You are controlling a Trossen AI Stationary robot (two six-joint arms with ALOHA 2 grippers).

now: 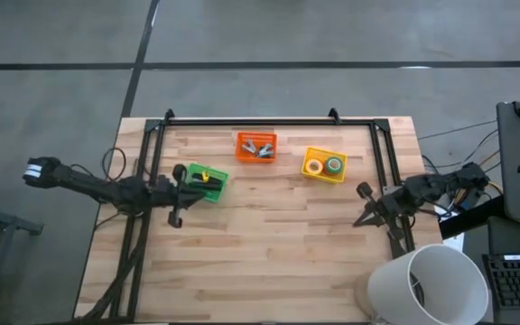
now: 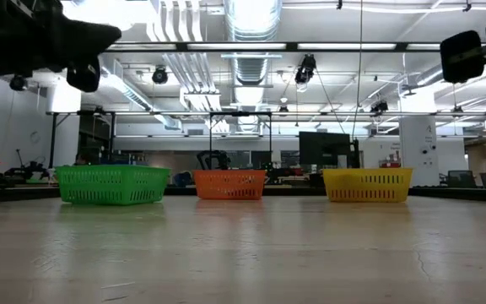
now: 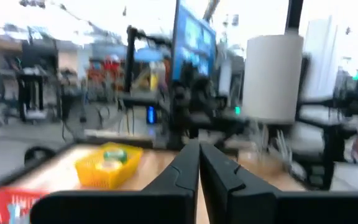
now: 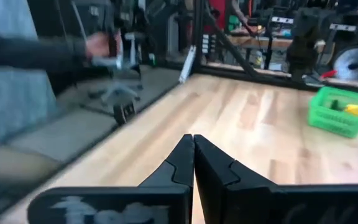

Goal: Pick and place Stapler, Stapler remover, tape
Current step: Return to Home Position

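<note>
Yellow basket (image 1: 325, 178) on the far side holds the tape rolls (image 1: 313, 166), just left of and beyond the right gripper (image 4: 193, 138), the nearer one. Its fingers are pressed together and empty, as are the left gripper (image 3: 199, 148) fingers.

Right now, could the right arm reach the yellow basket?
Probably yes: the right gripper hangs close beside the yellow basket, fingers shut, with only bare table between them.

The table (image 1: 269, 262) bears a green basket (image 2: 112, 186), orange basket (image 2: 229, 185) and yellow basket (image 2: 367, 185), near perhaps a bin (image 1: 395, 280).
</note>
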